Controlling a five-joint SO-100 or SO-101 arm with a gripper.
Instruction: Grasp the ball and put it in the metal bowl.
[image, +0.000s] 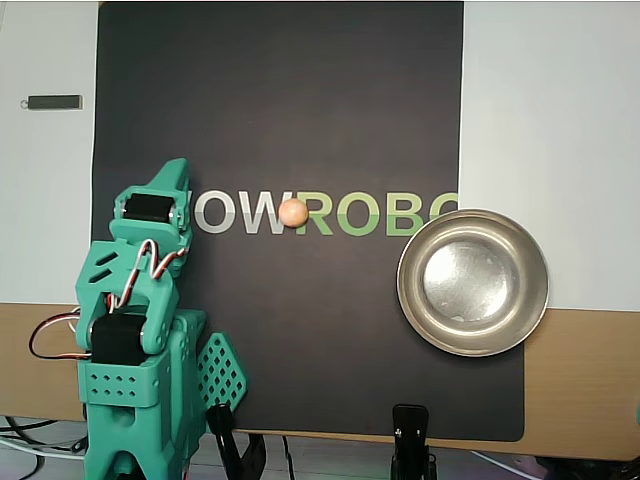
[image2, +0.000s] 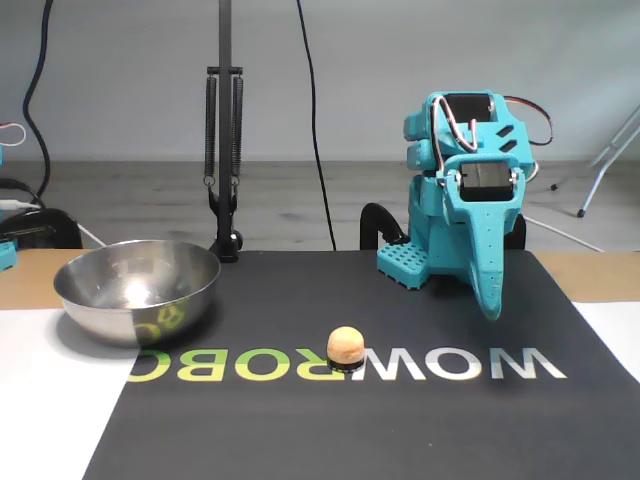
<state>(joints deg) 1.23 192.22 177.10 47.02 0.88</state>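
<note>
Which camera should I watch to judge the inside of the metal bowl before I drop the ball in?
The overhead view: it looks straight down into the metal bowl, showing its whole rim and bare, reflective bottom. The fixed view shows the bowl from the side, its outer wall and only part of the interior. The ball sits on the mat lettering, apart from it.

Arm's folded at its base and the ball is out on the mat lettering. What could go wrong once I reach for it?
1. The ball sits free on the smooth mat, so a nudge from the gripper may roll it away.
2. The metal bowl overhangs the mat's edge in the overhead view, so a bump could shift it.
3. The bowl lies past the ball from the arm, so the carry may be a long reach.
</note>
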